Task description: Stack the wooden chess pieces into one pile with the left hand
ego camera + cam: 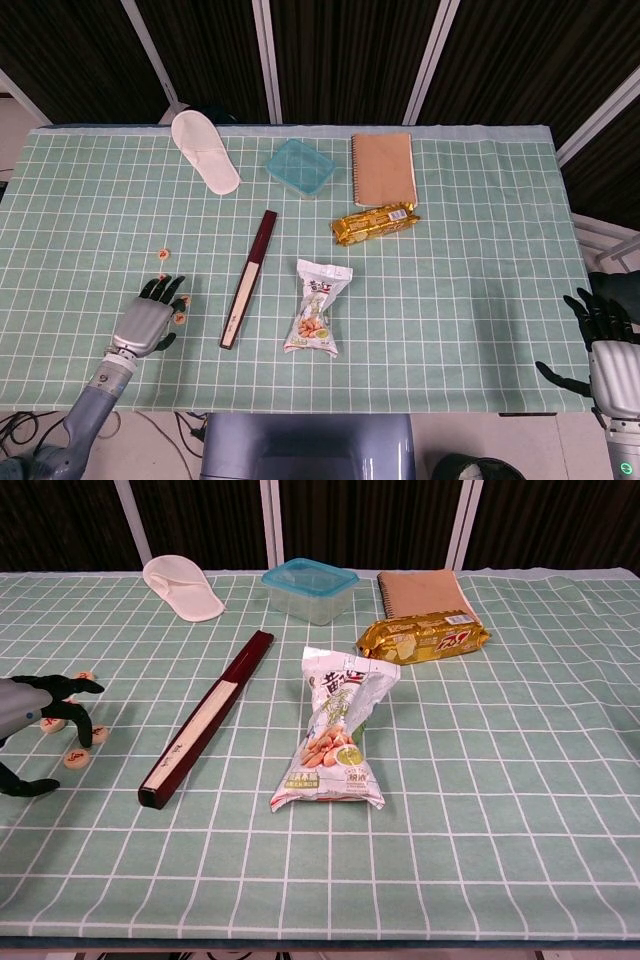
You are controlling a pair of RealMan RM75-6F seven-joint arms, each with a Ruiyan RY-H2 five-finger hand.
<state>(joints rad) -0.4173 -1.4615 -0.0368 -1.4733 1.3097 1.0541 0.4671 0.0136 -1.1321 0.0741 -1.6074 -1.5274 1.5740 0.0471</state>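
**Wooden chess pieces, table's 8 o'clock edge**

Chess pieces (pixel 76 759): flat discs lying face-up, loosely clustered, unstacked. Left hand (pixel 146 322) spread over them, gripping nothing. Right hand (pixel 607 350) spread, empty, 4 o'clock. Green gridded tablecloth (pixel 470 300); dark slatted wall (pixel 340 60) behind.

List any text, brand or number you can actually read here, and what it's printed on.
None reads clearly.
Gold snack packet: red logo, blurred.
Peanut bag: large printed characters, not legible.
Wooden chess pieces: red marks, too small.
Folded fan: faint writing, unreadable.

slipper (pixel 205 151); tub (pixel 301 167); notebook (pixel 384 169); snacks (pixel 318 307)
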